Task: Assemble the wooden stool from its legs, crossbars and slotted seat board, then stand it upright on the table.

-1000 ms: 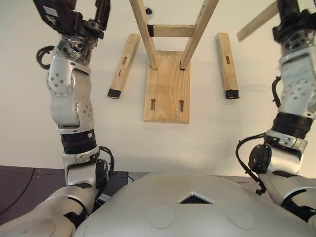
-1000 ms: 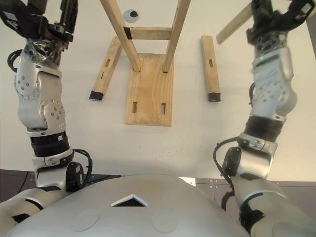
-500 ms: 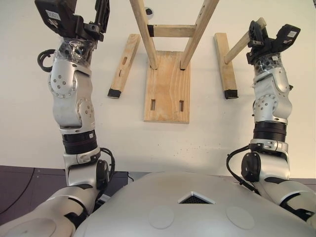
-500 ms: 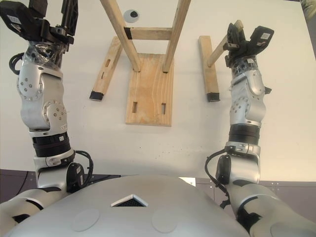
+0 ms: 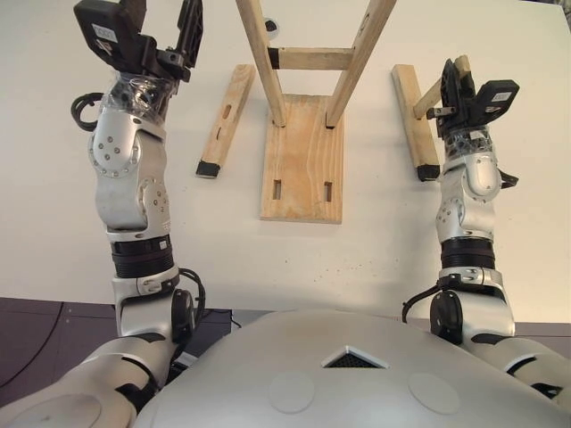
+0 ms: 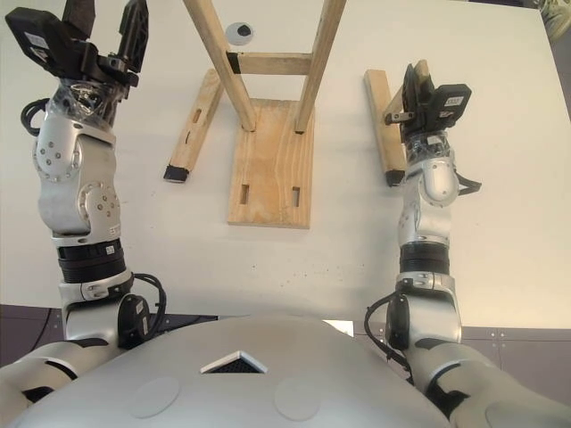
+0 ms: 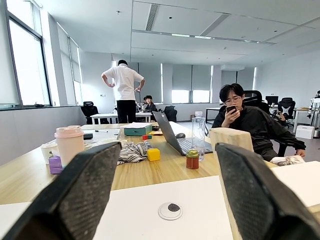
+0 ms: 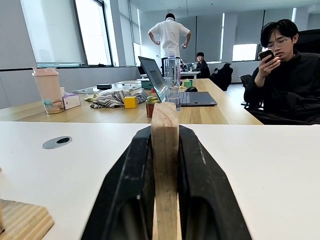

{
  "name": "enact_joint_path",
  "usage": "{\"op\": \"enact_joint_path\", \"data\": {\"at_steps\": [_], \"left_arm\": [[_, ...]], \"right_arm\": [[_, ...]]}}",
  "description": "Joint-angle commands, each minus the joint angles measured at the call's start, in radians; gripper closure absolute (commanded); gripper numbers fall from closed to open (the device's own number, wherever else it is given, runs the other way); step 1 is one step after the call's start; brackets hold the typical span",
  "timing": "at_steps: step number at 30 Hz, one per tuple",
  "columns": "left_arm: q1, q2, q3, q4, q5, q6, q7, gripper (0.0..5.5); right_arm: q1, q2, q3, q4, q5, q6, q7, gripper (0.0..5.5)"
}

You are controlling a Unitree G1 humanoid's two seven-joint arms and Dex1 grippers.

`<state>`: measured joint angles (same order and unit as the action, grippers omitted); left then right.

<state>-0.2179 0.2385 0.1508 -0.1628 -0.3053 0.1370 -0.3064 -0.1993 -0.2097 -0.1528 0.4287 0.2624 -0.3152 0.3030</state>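
Clamps a crossbar (image 8: 165, 145) tight between the right fingers (image 8: 132, 190), at the right of the counter (image 5: 357, 250), above the right loose leg (image 5: 410, 116) lying flat. Holds the left fingers (image 7: 85, 195) wide apart, raised at the left. Shows the board (image 5: 302, 169) flat in the middle, upright legs (image 5: 266, 71) in its far slots, joined by a second crossbar (image 5: 312, 56), and the left loose leg (image 5: 225, 116) lying just beside the board.

Pale wood seat board (image 5: 302, 159) flat at ctr w/ 2 empty slots near end, left leg (image 5: 263, 62) & right leg (image 5: 357, 62) upright in far slots, joined by crossbar (image 5: 312, 57); left loose leg (image 5: 225, 119) & right loose leg (image 5: 417, 134) flat either side, dark-capped near ends; 2nd crossbar (image 5: 432, 94) upright on right loose leg, clamped in right gripper (image 5: 457, 80).
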Motion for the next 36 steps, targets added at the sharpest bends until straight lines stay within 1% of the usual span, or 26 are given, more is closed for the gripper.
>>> {"op": "enact_joint_path", "data": {"at_steps": [1,4,5,8,9,11,15,16,19,23,28,30,32,33,34,36], "left_arm": [[-0.015,0.009,-0.008,0.012,0.004,0.015,-0.007,2.04],[-0.004,0.001,-0.009,0.001,0.010,0.013,0.003,2.04],[0.000,-0.002,-0.010,-0.003,0.012,0.012,0.007,2.04],[0.024,-0.015,-0.008,-0.014,0.017,0.003,0.024,2.04],[0.035,-0.020,-0.010,-0.020,0.021,-0.001,0.030,2.04],[0.051,-0.030,-0.013,-0.030,0.028,-0.005,0.041,2.04],[0.064,-0.038,-0.014,-0.031,0.032,-0.008,0.055,2.04],[0.064,-0.039,-0.014,-0.030,0.035,-0.008,0.056,2.04],[0.064,-0.043,-0.012,-0.029,0.035,-0.005,0.061,2.04],[0.064,-0.047,-0.017,-0.028,0.036,-0.008,0.066,2.04],[0.046,-0.074,-0.033,-0.002,0.032,-0.028,0.060,2.04],[0.007,-0.107,-0.043,0.038,-0.022,-0.027,0.021,2.04],[-0.051,-0.152,-0.034,0.130,-0.081,-0.026,-0.008,2.04],[-0.094,-0.180,-0.013,0.192,-0.099,-0.046,0.006,2.04],[-0.138,-0.200,0.006,0.247,-0.104,-0.074,0.028,2.04],[-0.198,-0.220,0.035,0.317,-0.115,-0.111,0.047,2.04]], "right_arm": [[0.088,0.000,0.014,0.071,-0.033,0.081,0.008,5.11],[0.087,-0.043,0.022,0.012,-0.026,0.130,0.046,5.11],[0.099,-0.069,0.026,-0.041,-0.016,0.171,0.071,4.71],[0.160,-0.189,0.046,-0.263,0.015,0.396,0.159,4.10],[0.177,-0.232,0.055,-0.323,0.016,0.480,0.185,4.00],[0.198,-0.289,0.067,-0.413,0.022,0.619,0.215,3.60],[0.207,-0.324,0.111,-0.537,-0.007,0.853,0.193,2.80],[0.204,-0.326,0.119,-0.551,-0.023,0.888,0.181,2.68],[0.194,-0.337,0.139,-0.555,-0.075,0.907,0.154,2.03],[0.172,-0.337,0.142,-0.542,-0.112,0.898,0.144,2.03],[0.127,-0.349,0.171,-0.501,-0.142,0.952,0.171,2.03],[0.089,-0.357,0.188,-0.477,-0.147,1.008,0.188,2.40],[0.048,-0.354,0.204,-0.443,-0.157,1.050,0.198,2.79],[0.032,-0.352,0.212,-0.428,-0.160,1.066,0.200,2.98],[0.018,-0.351,0.214,-0.420,-0.156,1.081,0.202,3.04],[-0.001,-0.340,0.196,-0.416,-0.138,1.106,0.198,3.34]]}}
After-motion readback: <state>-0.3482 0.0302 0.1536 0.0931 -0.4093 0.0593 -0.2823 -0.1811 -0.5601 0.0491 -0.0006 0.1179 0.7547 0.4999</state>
